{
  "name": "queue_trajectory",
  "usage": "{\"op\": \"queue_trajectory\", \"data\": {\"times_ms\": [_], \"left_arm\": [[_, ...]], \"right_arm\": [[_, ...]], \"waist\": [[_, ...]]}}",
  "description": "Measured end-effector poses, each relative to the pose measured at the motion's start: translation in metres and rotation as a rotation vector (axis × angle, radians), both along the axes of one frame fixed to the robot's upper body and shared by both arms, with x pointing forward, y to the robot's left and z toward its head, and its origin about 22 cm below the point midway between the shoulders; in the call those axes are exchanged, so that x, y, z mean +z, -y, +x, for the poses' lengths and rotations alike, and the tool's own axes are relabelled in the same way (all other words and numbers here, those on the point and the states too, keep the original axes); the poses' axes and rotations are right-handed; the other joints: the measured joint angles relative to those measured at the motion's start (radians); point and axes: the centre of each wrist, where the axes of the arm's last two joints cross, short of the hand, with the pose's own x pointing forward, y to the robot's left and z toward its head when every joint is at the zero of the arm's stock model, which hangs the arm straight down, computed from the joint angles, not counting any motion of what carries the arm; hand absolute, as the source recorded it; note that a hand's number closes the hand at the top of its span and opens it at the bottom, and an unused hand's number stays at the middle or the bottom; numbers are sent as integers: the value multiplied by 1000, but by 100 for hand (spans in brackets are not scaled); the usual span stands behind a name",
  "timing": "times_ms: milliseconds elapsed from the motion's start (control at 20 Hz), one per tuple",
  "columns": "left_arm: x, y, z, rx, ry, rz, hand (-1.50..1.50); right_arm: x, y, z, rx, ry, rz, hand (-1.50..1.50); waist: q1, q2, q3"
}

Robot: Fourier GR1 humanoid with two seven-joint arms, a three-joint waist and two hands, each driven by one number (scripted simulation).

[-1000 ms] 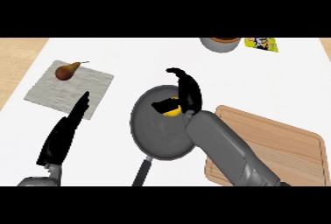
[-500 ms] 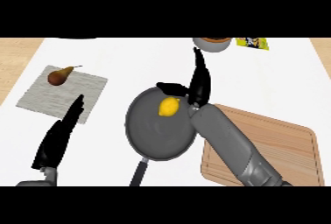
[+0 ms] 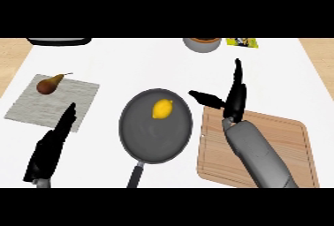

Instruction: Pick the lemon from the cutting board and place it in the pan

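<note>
The yellow lemon (image 3: pixel 162 109) lies inside the dark pan (image 3: pixel 155 137), in its upper half, with nothing touching it. My right hand (image 3: pixel 233 96) is open just right of the pan, over the top left corner of the wooden cutting board (image 3: pixel 287 150). Its fingers point straight up and its thumb sticks out left toward the pan's rim. The board has nothing on it but my right forearm across it. My left hand (image 3: pixel 52 148) rests open at the lower left, fingers straight.
A brown pear (image 3: pixel 49 84) sits on a grey cloth (image 3: pixel 55 103) at the left. A grey bowl (image 3: pixel 202 43) and a yellow packet (image 3: pixel 242 42) stand at the far edge. The pan's handle (image 3: pixel 135 175) points toward me.
My right hand let go of the lemon, opened and drew away to the right, off the pan. The lemon stays in the pan. The whole table shifted leftward in view.
</note>
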Motion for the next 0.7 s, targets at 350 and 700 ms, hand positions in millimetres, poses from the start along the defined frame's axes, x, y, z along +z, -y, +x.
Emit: {"op": "queue_trajectory", "data": {"times_ms": [350, 700], "left_arm": [[-2, -6, -3, 21, -2, 10, 0], [2, -1, -5, 15, -3, 3, 0]], "right_arm": [[-5, 94, -42, -13, 28, -49, -150], [3, 170, -89, 0, 30, -65, -150]], "waist": [[-13, -3, -1], [-11, -2, 0]]}}
